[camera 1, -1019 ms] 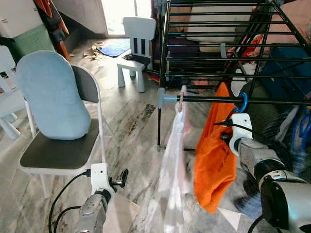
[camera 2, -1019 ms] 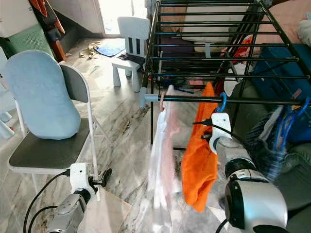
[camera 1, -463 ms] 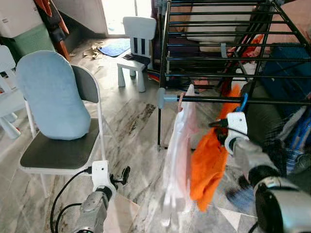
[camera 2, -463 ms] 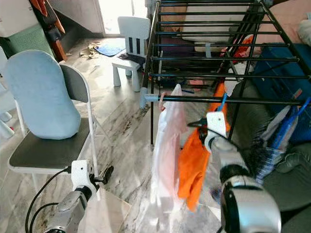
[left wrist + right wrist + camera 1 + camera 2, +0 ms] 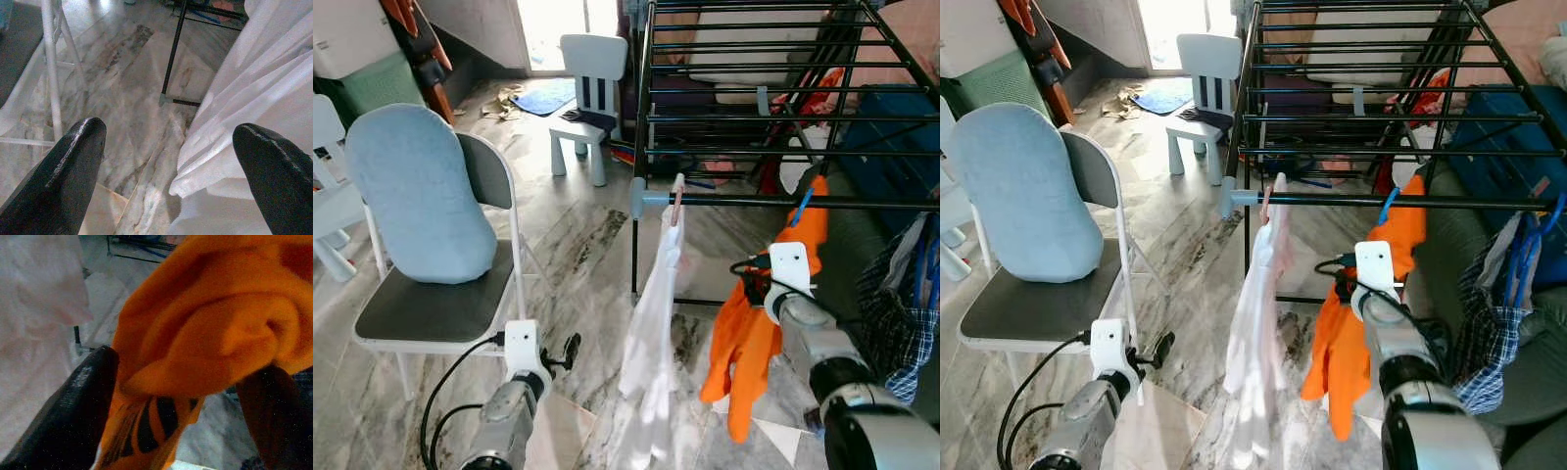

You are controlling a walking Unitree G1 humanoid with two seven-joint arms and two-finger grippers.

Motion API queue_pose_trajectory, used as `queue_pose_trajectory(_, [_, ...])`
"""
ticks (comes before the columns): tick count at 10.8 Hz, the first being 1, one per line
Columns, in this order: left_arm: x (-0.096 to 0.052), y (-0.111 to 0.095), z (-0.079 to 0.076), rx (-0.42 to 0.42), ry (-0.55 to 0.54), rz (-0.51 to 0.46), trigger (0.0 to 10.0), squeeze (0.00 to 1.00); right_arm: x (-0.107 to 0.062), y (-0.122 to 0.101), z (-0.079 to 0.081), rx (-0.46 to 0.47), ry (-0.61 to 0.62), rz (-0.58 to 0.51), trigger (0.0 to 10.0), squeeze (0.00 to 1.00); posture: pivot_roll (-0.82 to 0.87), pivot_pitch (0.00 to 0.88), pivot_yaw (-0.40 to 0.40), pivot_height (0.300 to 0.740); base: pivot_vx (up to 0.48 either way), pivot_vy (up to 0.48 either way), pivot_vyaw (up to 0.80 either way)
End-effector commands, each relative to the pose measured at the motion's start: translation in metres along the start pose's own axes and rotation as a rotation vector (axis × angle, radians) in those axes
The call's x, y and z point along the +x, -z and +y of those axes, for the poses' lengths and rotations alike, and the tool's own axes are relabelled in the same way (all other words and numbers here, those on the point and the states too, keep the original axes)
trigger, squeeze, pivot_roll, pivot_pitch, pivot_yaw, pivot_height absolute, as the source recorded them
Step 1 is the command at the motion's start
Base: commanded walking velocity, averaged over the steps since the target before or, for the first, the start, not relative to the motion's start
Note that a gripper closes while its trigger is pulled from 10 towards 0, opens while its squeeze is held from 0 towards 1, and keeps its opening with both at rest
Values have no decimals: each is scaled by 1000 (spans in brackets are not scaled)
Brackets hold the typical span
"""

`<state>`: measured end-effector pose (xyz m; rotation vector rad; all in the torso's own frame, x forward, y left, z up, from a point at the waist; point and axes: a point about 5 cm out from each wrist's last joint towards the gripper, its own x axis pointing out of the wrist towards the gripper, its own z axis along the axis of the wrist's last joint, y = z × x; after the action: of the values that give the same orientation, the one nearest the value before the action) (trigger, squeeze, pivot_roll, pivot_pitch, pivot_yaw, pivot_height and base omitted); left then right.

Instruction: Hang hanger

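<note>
Orange shirt swung right along the rail since a second ago; blue hanger looks hooked, hanging near done.
Left gripper (image 5: pixel 166 161) wide open, empty, white garment (image 5: pixel 651 323) beside one finger. Right gripper (image 5: pixel 181 377) fingers spread around orange shirt (image 5: pixel 759 323); blue hanger (image 5: pixel 800 208) above it on drying rack rail (image 5: pixel 744 201).

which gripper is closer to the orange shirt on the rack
Right. The right gripper is up against the orange shirt, fabric bunched between its fingers. The left gripper hangs low beside the white garment, apart from the orange shirt.
</note>
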<state>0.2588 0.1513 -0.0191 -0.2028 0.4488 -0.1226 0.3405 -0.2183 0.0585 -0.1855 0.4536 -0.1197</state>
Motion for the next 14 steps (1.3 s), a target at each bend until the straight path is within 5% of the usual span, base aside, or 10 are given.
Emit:
queue_pose_trajectory(1, [1, 0, 1, 11, 4, 17, 10000, 0, -1, -2, 2, -8, 1, -21, 10000, 1000, -107, 0, 73, 740, 0, 0, 0])
queue_pose_trajectory(8, [5, -1, -1, 56, -24, 33, 10000, 0, -23, 10, 20, -82, 25, -167, 10000, 1000, -137, 0, 90, 740, 0, 0, 0])
queue_pose_trajectory(9, [5, -1, -1, 59, -25, 38, 10000, 0, -24, 9, 19, -86, 27, -171, 10000, 878, -137, 0, 91, 740, 0, 0, 0])
queue_pose_trajectory(11, [6, 0, -1, 66, -32, 46, 10000, 0, -25, 13, 19, -96, 27, -155, 10000, 0, -137, 0, 89, 740, -129, 0, 0])
queue_pose_trajectory(14, [5, 2, 1, 68, -41, 54, 10000, 0, -25, 14, 17, -100, 30, -147, 10000, 0, -138, 0, 88, 740, -280, 0, 0])
